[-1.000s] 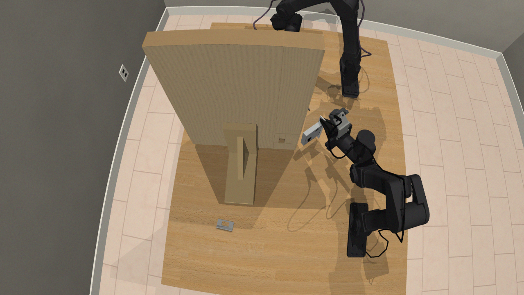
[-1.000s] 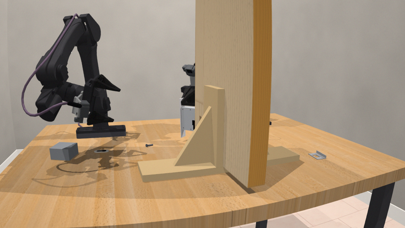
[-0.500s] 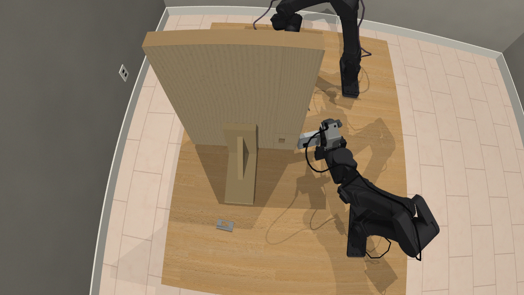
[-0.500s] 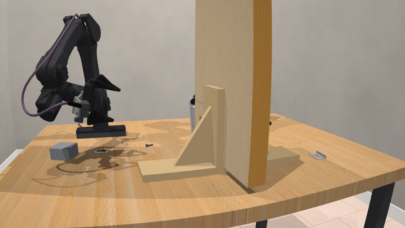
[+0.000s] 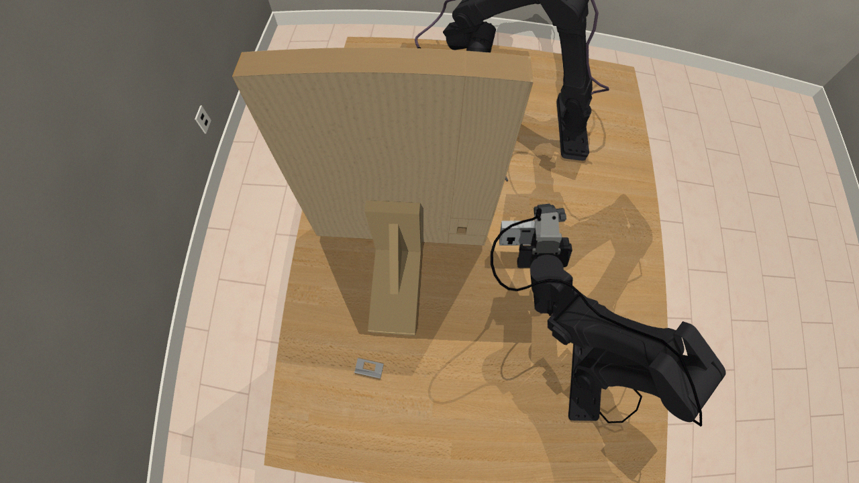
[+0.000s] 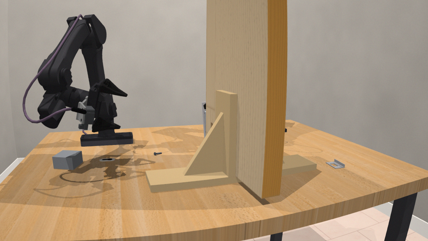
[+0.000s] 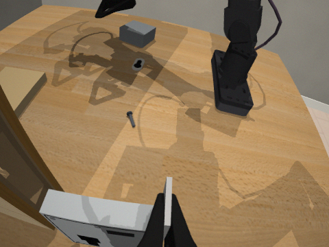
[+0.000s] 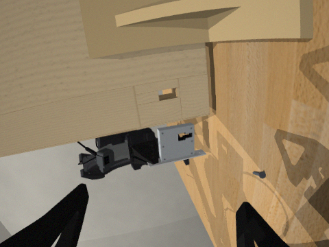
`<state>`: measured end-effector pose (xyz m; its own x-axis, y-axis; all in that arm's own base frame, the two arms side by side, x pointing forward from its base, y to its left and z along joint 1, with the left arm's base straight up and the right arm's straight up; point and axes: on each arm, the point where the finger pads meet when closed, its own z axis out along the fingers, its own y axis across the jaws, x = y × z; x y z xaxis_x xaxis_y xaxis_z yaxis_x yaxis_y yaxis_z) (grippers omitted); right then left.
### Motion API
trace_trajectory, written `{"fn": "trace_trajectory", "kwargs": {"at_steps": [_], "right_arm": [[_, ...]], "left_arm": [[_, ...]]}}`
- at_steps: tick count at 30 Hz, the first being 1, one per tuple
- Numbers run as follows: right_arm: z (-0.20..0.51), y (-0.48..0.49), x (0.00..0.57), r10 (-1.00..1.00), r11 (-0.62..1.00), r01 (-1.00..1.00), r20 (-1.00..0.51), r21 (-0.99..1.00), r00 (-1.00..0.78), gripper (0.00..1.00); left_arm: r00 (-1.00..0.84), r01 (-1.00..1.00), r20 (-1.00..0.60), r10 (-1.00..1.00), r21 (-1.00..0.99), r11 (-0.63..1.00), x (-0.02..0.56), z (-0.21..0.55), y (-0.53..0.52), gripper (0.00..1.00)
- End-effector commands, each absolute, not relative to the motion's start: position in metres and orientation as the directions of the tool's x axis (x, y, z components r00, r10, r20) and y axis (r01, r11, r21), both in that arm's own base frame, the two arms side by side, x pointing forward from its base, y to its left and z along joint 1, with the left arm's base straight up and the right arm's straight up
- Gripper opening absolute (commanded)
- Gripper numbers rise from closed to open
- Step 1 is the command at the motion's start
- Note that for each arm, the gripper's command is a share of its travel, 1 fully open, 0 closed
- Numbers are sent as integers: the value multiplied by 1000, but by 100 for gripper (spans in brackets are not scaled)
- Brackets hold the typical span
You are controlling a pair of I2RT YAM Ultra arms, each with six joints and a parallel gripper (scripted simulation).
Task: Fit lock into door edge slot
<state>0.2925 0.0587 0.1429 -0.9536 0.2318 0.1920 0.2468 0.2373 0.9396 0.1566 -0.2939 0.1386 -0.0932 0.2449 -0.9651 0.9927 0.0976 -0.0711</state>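
The door (image 5: 372,132) (image 6: 245,74) (image 7: 31,147) (image 8: 51,86) stands upright in its feet, and that much of the job is as it should be. The lock (image 5: 510,228) (image 6: 205,123) (image 7: 99,213) (image 8: 176,142) is off the worktop (image 5: 360,420) (image 6: 179,215) (image 7: 257,171) (image 8: 250,86) and beside the slotted edge, its body pointing towards the door and its plate (image 7: 168,202) (image 8: 200,153) on the far side from it. The left gripper (image 5: 530,239) (image 7: 165,199) (image 8: 155,164) is clamped on that plate, fingers nearly together because the metal is thin. The right gripper (image 6: 123,111) (image 8: 164,201) has its fingers wide apart with nothing between them, well away from the lock.

So picking up and presenting look done; the fitting itself is left. In the top view a gap shows between lock and edge, though from these angles I can't swear to how squarely the two line up. What remains, I'd judge, is to settle height and angle, slide the body in, seat the plate flush and match the lock's keyhole to the one in the door face (image 5: 461,230) (image 8: 167,93) (that last check decides it). Then comes letting go without rocking the door. The bolt (image 6: 157,153) (image 7: 131,119) (image 8: 260,174) lies loose and seems to have no part in this
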Motion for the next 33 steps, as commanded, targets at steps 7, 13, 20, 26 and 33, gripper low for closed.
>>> {"fn": "trace_trajectory", "kwargs": {"at_steps": [7,13,20,26,33], "right_arm": [[152,57,301,238,233,208,152,950,-959,100],[152,57,301,238,233,208,152,950,-959,100],[152,57,301,238,233,208,152,950,-959,100],[152,57,301,238,233,208,152,950,-959,100],[152,57,301,238,233,208,152,950,-959,100]], "left_arm": [[6,999,-986,165,14,48,160,171,-303,0],[5,999,-986,165,13,48,160,171,-303,0],[5,999,-986,165,13,48,160,171,-303,0],[5,999,-986,165,13,48,160,171,-303,0],[-28,998,-981,193,-19,53,155,158,-298,0]]}}
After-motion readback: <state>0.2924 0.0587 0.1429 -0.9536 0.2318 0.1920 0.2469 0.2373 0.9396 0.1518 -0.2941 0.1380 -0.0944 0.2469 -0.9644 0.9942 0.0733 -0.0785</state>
